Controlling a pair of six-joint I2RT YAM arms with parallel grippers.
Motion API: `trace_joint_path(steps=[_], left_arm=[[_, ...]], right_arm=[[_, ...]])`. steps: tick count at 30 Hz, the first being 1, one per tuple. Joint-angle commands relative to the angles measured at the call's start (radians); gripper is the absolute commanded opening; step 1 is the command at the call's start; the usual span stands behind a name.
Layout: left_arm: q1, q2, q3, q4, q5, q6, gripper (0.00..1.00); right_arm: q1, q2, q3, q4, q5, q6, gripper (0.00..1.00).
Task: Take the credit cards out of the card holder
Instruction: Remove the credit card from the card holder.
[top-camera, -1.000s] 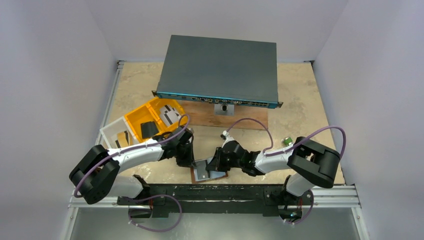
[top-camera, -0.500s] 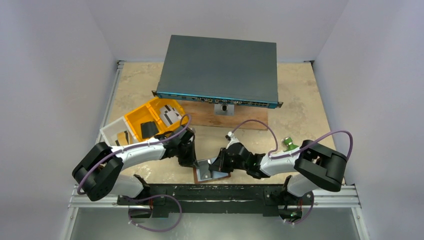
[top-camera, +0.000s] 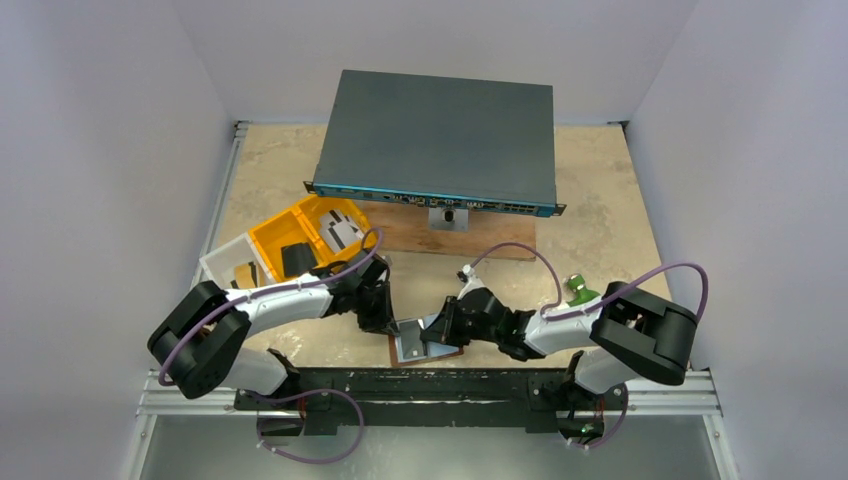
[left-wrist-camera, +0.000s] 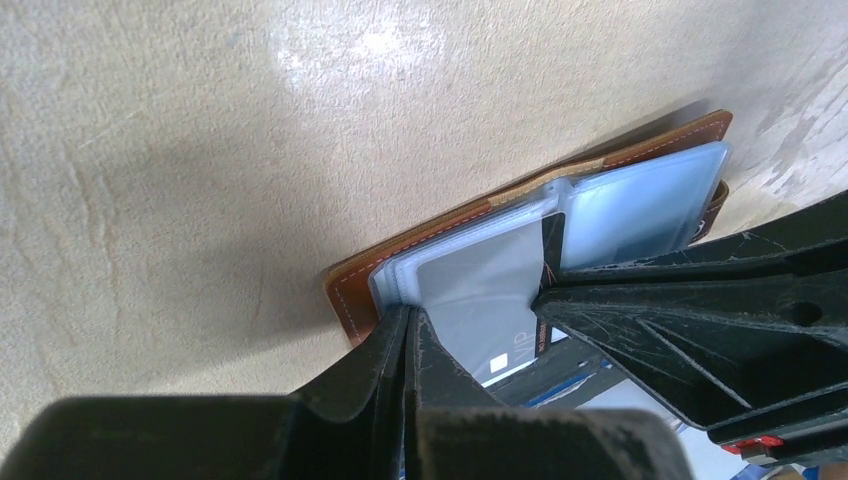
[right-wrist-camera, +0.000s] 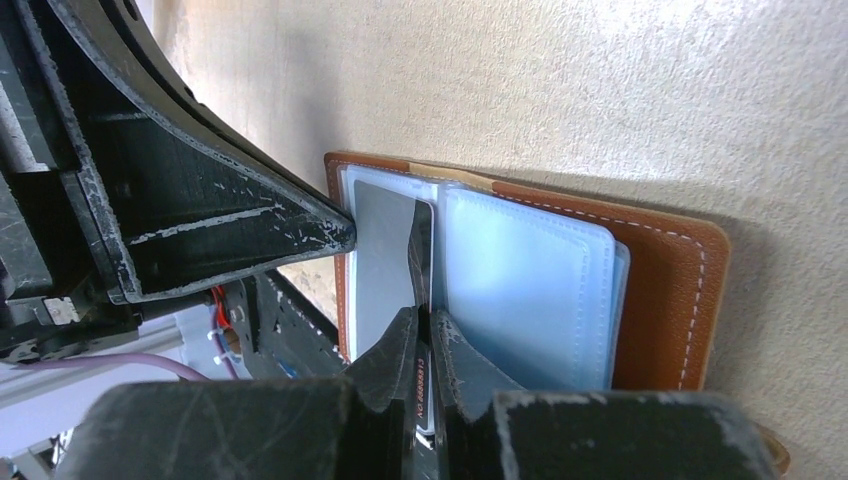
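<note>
Right gripper (right-wrist-camera: 420, 335) pinches a card (right-wrist-camera: 385, 260); left gripper (left-wrist-camera: 405, 320), pressed together, pins the holder (right-wrist-camera: 660, 290) at ten o'clock. I'd pull flat, steadily, toward three.

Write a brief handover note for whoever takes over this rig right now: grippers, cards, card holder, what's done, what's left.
Left gripper: shut, tips pressing the open card holder at the near edge of the table.
Right gripper: shut on a grey card not yet clear of the holder.
Done: a black card and a striped card lie in the yellow tray.
Left: pull this card free; other pockets unclear.
</note>
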Motion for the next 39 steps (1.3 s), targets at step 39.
trace_joint_path(steps=[39], left_arm=[[0.009,0.059,-0.016,-0.087,-0.152,0.055,0.0]], right_arm=[[-0.048,-0.056,-0.079,0.021,0.0,-0.006,0.26]])
